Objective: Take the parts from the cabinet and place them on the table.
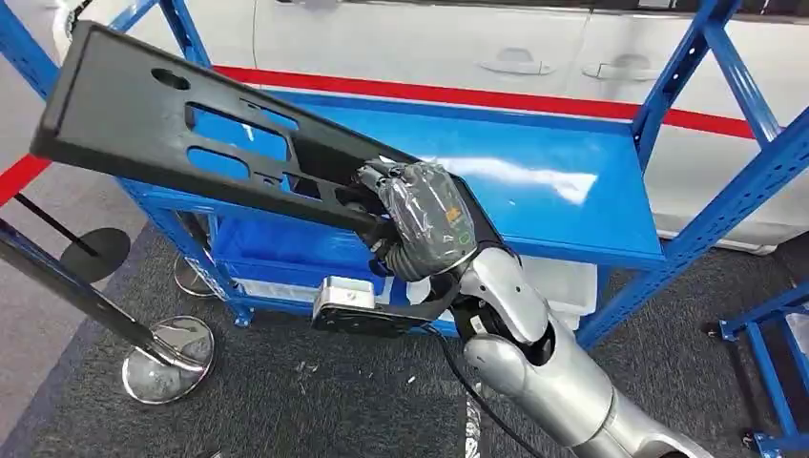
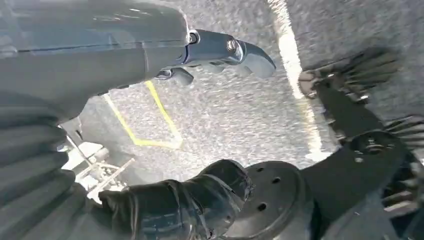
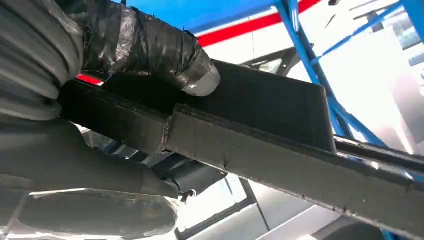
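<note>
Far left of the head view: chrome stanchion bases [image 1: 169,358] on grey carpet, a dark rail crossing low. Above them, the long black part [image 1: 191,129], a flat plastic panel with slotted cut-outs, hangs in the air over the front left of the blue cabinet [image 1: 534,181], clear of its shelf. Long axis runs from upper left down toward centre, tilted; the free end is far out to the left, the gripped end sits at centre. Right hand [image 1: 420,219], wrapped in clear film, grips that near end; in the right wrist view a taped thumb [image 3: 195,75] presses on the panel's flat face [image 3: 270,100] with other fingers closed beneath its edge. So the part extends away leftward from the right hand, nearly all its length beyond the grasp; judgement: any swing toward a table will sweep that long free end wide, and the stanchions and the cabinet's blue uprights are the hazards. Left hand [image 2: 165,205] hangs over speckled floor with yellow lines, well away from the part; whether its fingers are curled or spread cannot be told. Behind the cabinet, a white car body [image 1: 496,48] with door handles. No readable brand, label or writing on anything.
</note>
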